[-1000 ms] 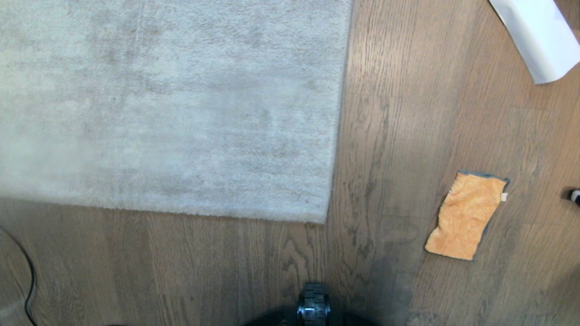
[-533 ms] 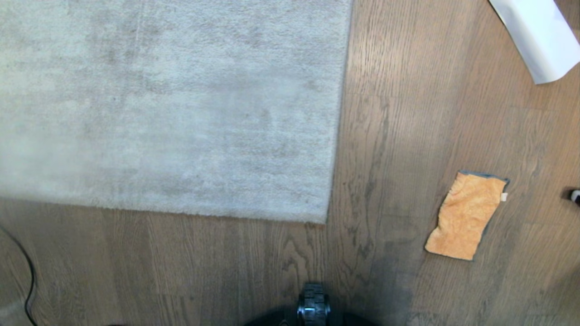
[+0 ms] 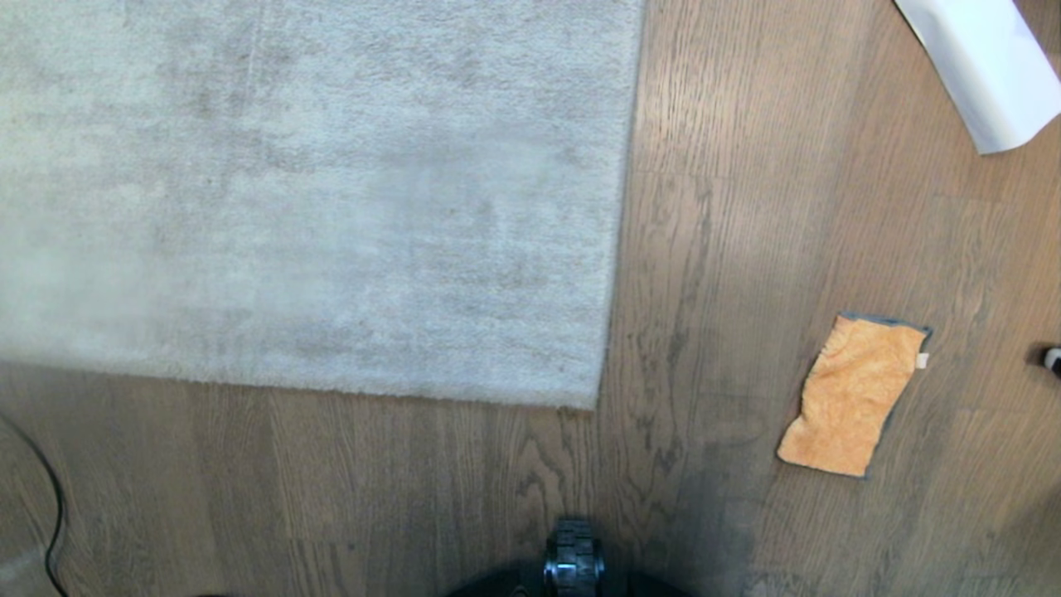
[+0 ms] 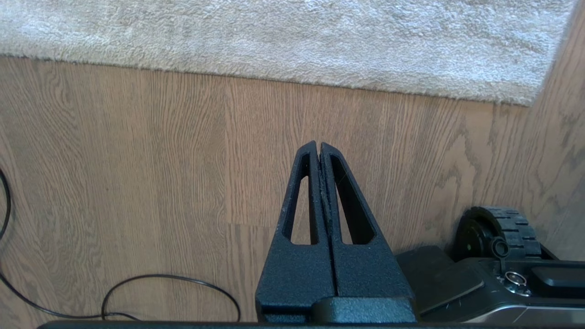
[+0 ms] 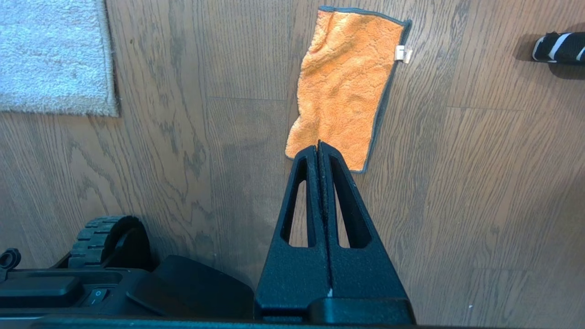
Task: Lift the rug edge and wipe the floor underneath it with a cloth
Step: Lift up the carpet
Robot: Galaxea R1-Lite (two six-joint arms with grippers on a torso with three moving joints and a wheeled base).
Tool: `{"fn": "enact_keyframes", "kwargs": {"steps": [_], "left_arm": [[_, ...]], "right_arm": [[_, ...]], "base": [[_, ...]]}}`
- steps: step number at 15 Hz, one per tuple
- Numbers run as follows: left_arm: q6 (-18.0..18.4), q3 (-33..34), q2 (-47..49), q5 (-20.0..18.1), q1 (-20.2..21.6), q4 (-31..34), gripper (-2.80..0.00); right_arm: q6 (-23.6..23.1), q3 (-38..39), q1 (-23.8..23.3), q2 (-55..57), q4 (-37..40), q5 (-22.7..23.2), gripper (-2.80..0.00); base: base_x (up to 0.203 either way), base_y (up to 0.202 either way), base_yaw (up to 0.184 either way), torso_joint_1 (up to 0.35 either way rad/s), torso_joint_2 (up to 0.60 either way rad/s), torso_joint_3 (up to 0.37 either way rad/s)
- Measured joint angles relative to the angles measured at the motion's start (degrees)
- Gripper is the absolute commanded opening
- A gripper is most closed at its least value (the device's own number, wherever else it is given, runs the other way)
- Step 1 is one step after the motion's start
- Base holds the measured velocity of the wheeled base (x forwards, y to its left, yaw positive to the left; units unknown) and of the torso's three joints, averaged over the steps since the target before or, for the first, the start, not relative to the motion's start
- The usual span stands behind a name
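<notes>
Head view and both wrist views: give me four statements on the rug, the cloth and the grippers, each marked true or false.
1. The rug lies flat on the floor. True.
2. The cloth lies on the rug. False: it lies on bare floor, apart from the rug.
3. The right gripper is shut and empty. True.
4. The left gripper grips the rug edge. False: it is shut, empty, above bare floor.

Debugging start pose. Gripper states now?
Left gripper: shut, empty, above floor.
Right gripper: shut, empty, cloth not held.
</notes>
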Motion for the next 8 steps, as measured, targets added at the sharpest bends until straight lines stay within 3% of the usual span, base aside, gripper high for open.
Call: {"fn": "enact_keyframes", "kwargs": {"steps": [8], "left_arm": [[0.0,0.0,0.0,0.0,0.0,0.0,-2.80]], "right_arm": [[0.0,0.0,0.0,0.0,0.0,0.0,-2.80]], "base": [[0.000,0.000,0.000,0.000,0.00,0.000]]}}
